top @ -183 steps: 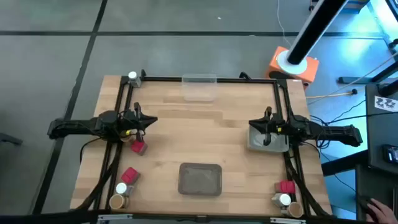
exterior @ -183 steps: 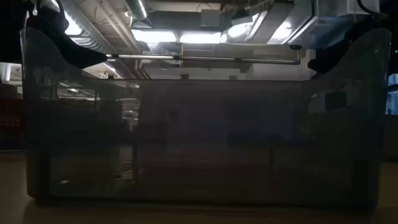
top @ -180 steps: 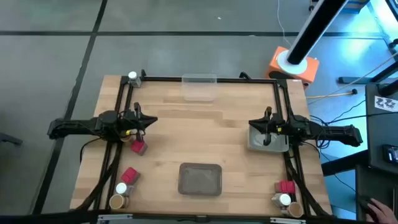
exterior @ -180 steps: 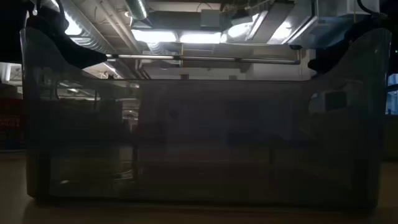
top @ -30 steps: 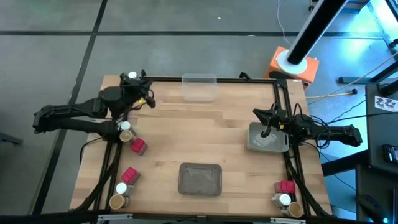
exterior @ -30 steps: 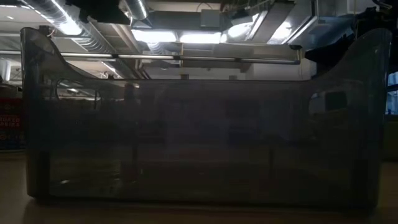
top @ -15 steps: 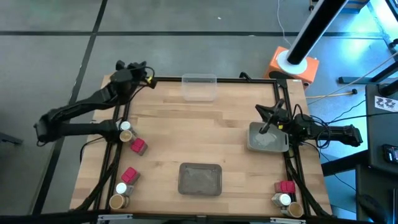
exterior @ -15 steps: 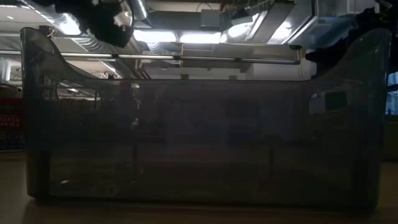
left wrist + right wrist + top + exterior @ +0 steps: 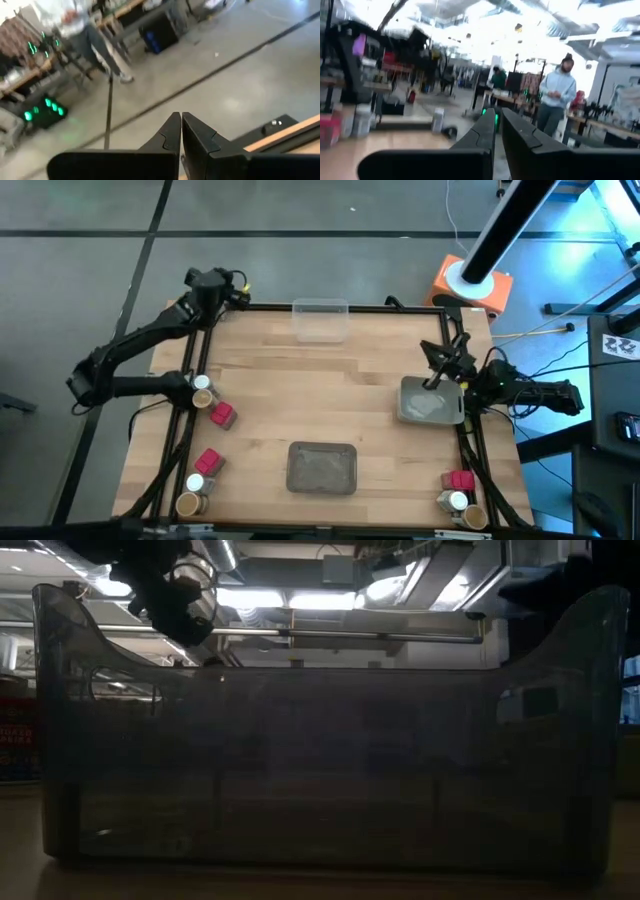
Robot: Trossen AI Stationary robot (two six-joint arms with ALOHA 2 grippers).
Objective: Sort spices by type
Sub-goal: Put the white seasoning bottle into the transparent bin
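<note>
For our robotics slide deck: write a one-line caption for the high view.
Left gripper reaches the table's far-left corner; right gripper hangs over a grey tray.

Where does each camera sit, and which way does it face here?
High: overhead, straight down on the table; both arms show.
Low: table height, looking through the near grey tray; left arm above.
Left wrist: past the left gripper at the floor.
Right wrist: past the right gripper into the room.
Shared: both wrist views show a person.
</note>
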